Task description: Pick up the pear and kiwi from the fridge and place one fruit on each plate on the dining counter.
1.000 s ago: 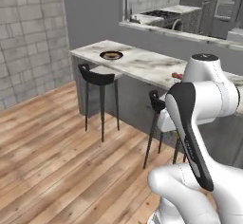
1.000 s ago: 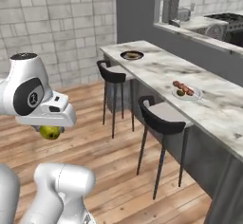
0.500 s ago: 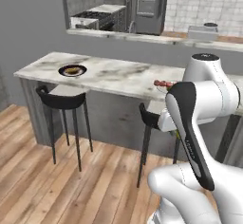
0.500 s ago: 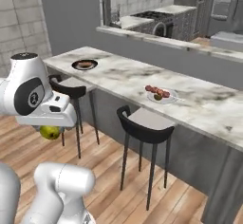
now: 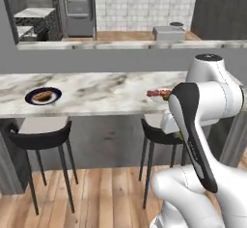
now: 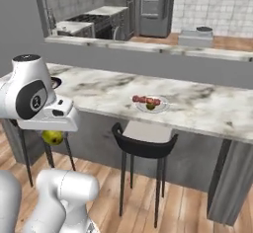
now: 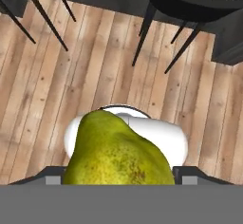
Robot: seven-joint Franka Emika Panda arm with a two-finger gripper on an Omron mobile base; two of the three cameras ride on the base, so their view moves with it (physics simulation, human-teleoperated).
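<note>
Below the arm's white wrist, the hand [image 6: 53,134] grips the pear [image 6: 52,137], held low over the wood floor [image 7: 109,71] in front of the stools. Beyond it runs the marbled table [image 6: 197,106], carrying one plate [image 5: 43,96] toward its left end and another plate [image 6: 151,103] with reddish food near the middle stool [image 6: 143,145].

Stools: two black bar stools [image 5: 41,137] [image 6: 143,145] are standing on thin legs, tucked against the grey base under the marbled top.
Floor: a wooden plank floor [image 7: 104,71] is running beneath them.
Back wall: pale square tiles [image 5: 144,5] are covering it.
Upper ledge: a grey toaster-like appliance [image 6: 196,37] is sitting beyond it.
</note>
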